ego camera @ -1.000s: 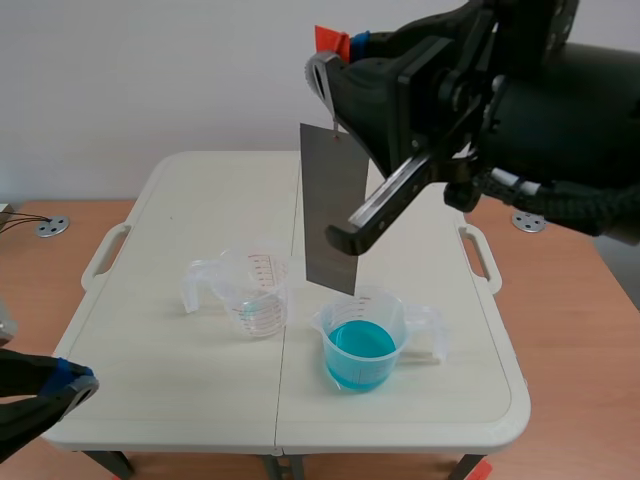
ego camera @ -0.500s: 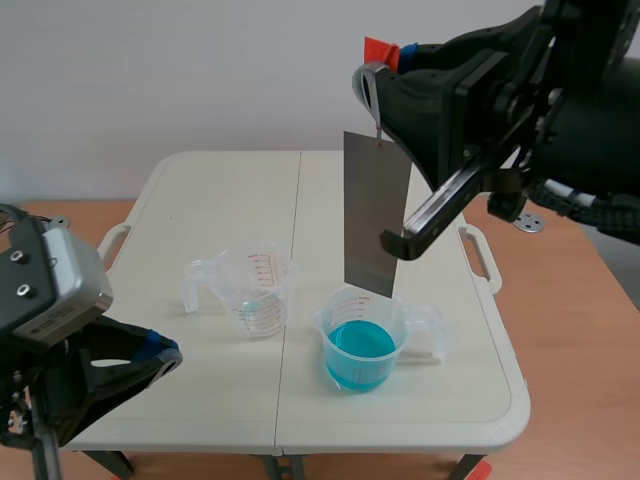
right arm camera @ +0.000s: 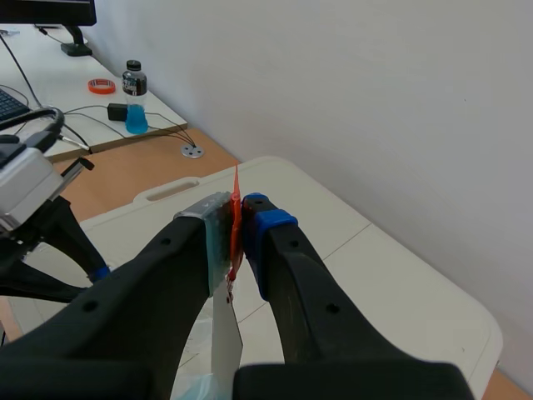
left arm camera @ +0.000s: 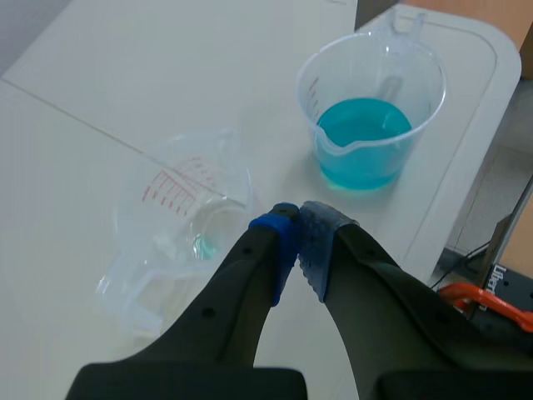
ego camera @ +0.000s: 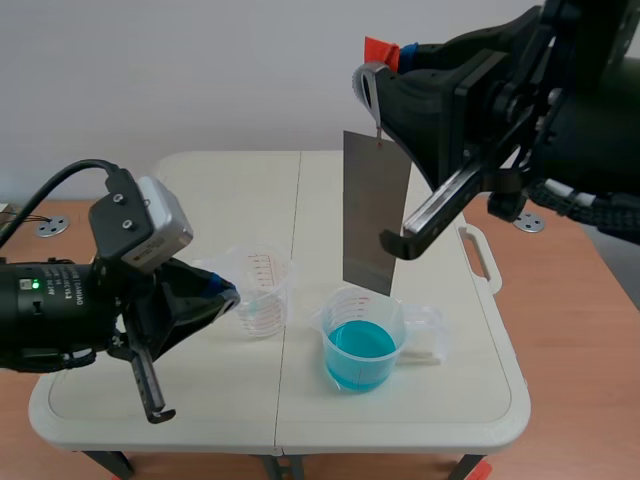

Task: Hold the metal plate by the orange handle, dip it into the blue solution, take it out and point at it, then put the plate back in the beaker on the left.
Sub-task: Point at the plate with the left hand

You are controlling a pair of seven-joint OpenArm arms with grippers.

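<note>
While my right tool [right arm camera: 238, 215] is clamped on the orange handle [ego camera: 381, 48], the metal plate [ego camera: 375, 222] hangs high in the air. Its lower edge is above the beaker of blue solution [ego camera: 362, 342] and clear of the rim. My left tool [left arm camera: 293, 227] has its pads pressed together on nothing, low over the counter [ego camera: 200, 180] and just beside the empty beaker [ego camera: 260, 292] on the left.

As I judge it, the plate dangles from a thin link under the handle, so any quick move could set it swinging. A swinging corner may catch the blue beaker's rim and tip it, or fling drops onto the counter. My left tool could also nudge the light empty beaker as it lifts to point. If I poke the plate rather than stop short, it will sway.

Open counter lies behind both beakers. The gap between them is narrow, and the blue beaker stands just right of the counter's centre seam.
</note>
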